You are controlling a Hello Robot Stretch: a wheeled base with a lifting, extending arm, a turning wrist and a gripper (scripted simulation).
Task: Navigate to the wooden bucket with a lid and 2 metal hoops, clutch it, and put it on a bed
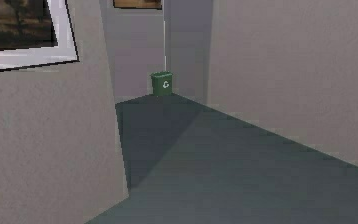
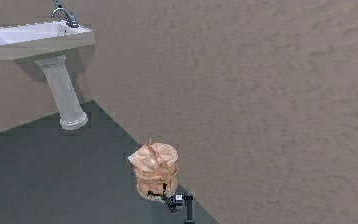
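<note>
Cannot tell whether pincer holds tan bucket at floor's wall-side edge; with a partial grasp, could tip or drop it, or scrape wall on turning.

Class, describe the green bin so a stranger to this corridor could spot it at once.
Follow the dark floor to the corridor's far end. There a small green bin stands against the back wall. Unlike the framed picture above it, it sits low, green, with a white mark.

Forward view faces a distant green bin; arm side view faces a sink.
</note>
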